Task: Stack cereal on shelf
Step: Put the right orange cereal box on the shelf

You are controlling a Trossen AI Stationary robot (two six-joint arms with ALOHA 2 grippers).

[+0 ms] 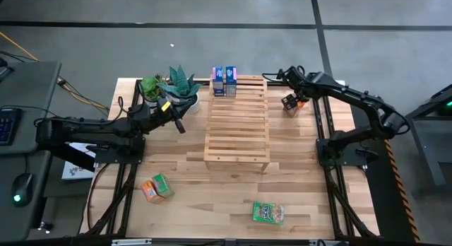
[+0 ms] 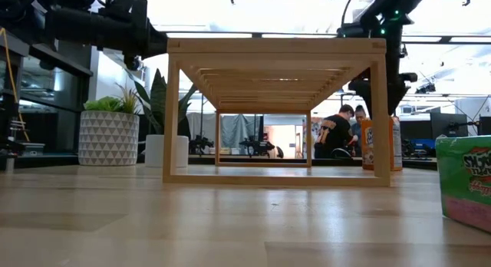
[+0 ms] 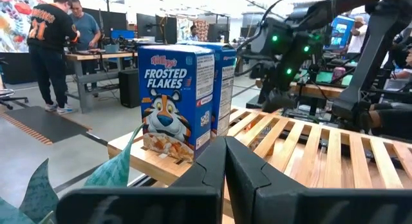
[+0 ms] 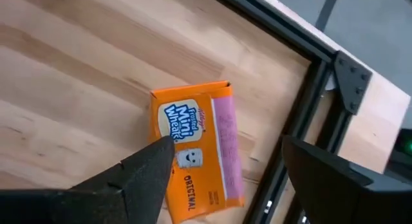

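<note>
While the left gripper (image 3: 224, 161) sits pinched shut by the blue boxes (image 1: 224, 80), the right gripper (image 4: 225, 176) hangs wide open, empty, over an orange box (image 4: 196, 150).

The shelf (image 2: 276, 106) stands on the wooden surface (image 2: 192, 221), viewed end-on, with its slatted top level and its legs joined by a low rail. An orange cereal box (image 2: 381, 144) stands upright just beyond the shelf's near right leg, partly hidden by it. A green cereal box (image 2: 465, 179) sits at the picture's right edge, closest to the camera. Left of the shelf stand a patterned white plant pot (image 2: 110, 136) and a plain white pot (image 2: 167, 150). Dark arm sections enter from above at both top corners. People show in the room behind.
</note>
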